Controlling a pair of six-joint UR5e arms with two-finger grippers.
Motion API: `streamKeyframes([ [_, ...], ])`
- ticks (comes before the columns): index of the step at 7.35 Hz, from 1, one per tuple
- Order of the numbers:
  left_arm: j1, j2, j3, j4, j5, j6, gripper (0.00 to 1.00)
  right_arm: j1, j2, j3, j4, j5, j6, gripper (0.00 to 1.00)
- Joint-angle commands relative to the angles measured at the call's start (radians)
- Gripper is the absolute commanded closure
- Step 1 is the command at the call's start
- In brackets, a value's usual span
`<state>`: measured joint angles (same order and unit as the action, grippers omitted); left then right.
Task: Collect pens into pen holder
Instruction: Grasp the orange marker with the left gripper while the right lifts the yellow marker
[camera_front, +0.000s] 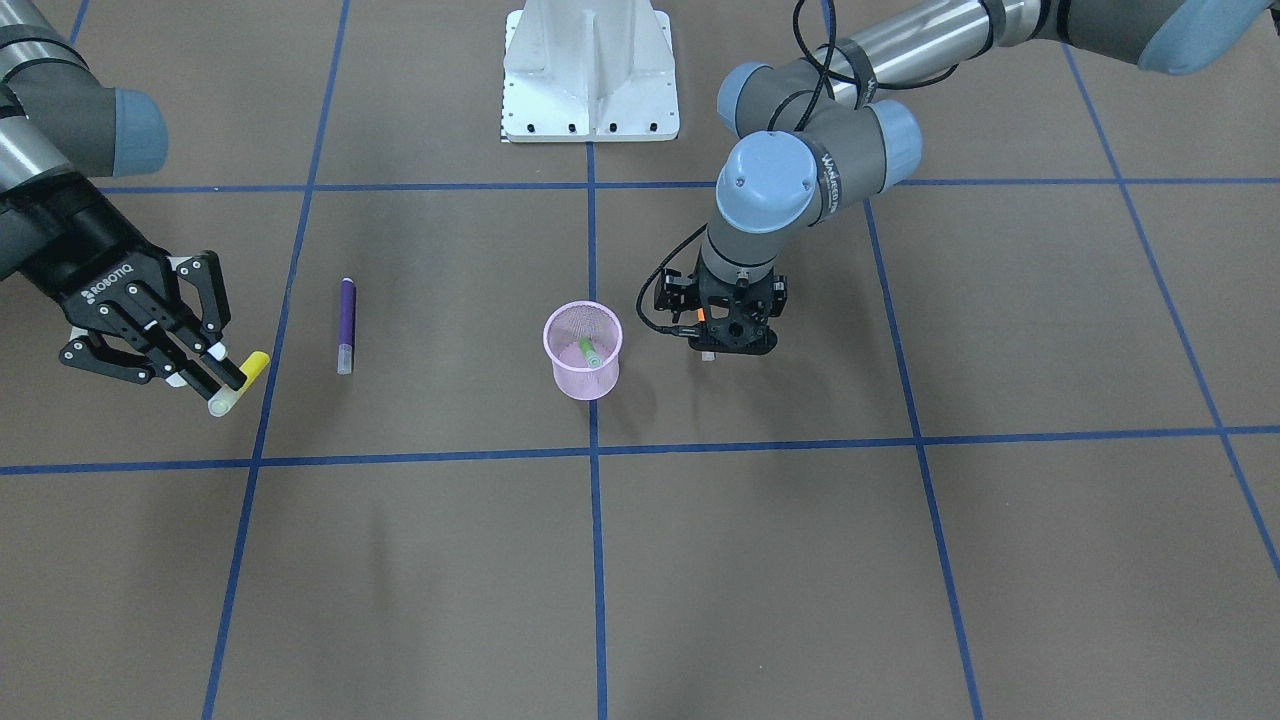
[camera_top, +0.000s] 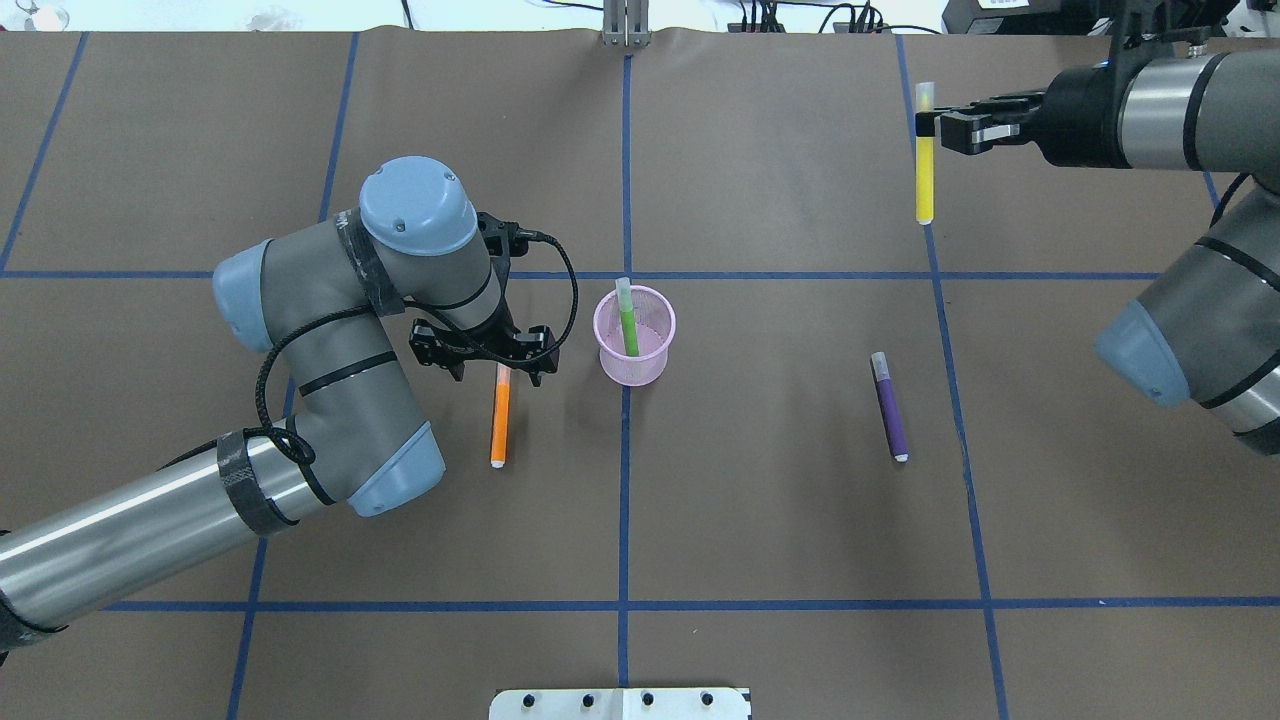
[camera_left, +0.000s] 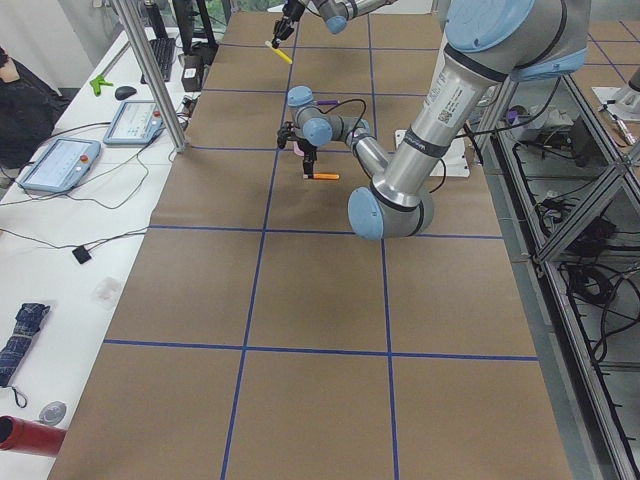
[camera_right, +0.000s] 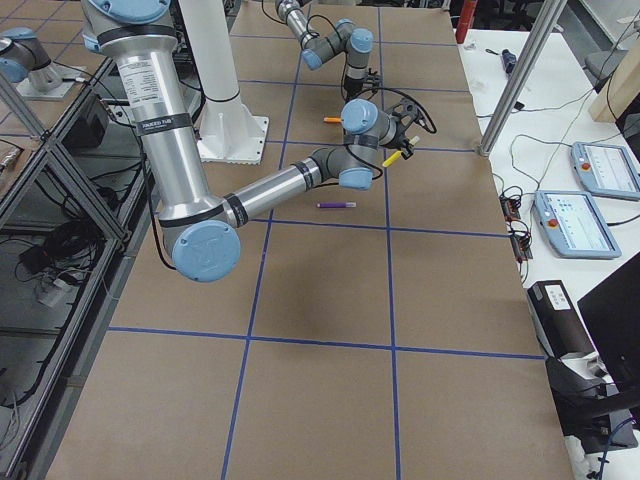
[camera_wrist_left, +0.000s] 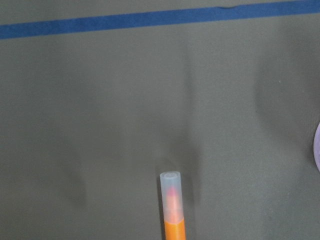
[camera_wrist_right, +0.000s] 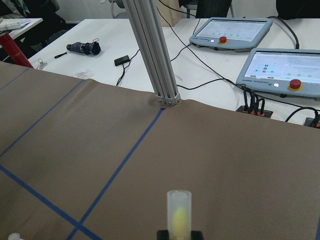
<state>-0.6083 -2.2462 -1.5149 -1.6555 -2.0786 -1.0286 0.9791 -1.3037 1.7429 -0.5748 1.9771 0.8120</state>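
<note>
The pink mesh pen holder (camera_top: 655, 362) stands upright at the table's middle with the green pen (camera_top: 628, 322) in it; both also show in the front view, the pen holder (camera_front: 583, 378) and the green pen (camera_front: 588, 352). The orange pen (camera_top: 500, 420) lies flat left of the pen holder. My left gripper (camera_top: 503, 368) points down over its capped end (camera_wrist_left: 170, 197). No finger touches it in the left wrist view, so the gripper looks open. My right gripper (camera_top: 925, 125) is shut on the yellow pen (camera_top: 925, 185), held in the air at the far right. The purple pen (camera_top: 889, 405) lies on the table.
Blue tape lines (camera_top: 625, 500) grid the brown table. The white robot base plate (camera_front: 590, 70) sits at the robot's side. An aluminium post (camera_wrist_right: 150, 55) and touch panels (camera_wrist_right: 287, 70) stand beyond the table's far edge.
</note>
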Motion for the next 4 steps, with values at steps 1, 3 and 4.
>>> streamKeyframes([
  [1, 0.001, 0.0, 0.008, -0.013, 0.002, -0.004, 0.13, -0.028, 0.004, 0.004, 0.0, -0.02, 0.006, 1.0],
  [3, 0.008, 0.0, 0.021, -0.013, 0.003, -0.005, 0.27, -0.054, 0.03, 0.003, 0.0, -0.023, 0.007, 1.0],
  [4, 0.01, -0.001, 0.028, -0.013, 0.003, -0.007, 0.29, -0.062, 0.037, 0.004, 0.0, -0.023, 0.021, 1.0],
])
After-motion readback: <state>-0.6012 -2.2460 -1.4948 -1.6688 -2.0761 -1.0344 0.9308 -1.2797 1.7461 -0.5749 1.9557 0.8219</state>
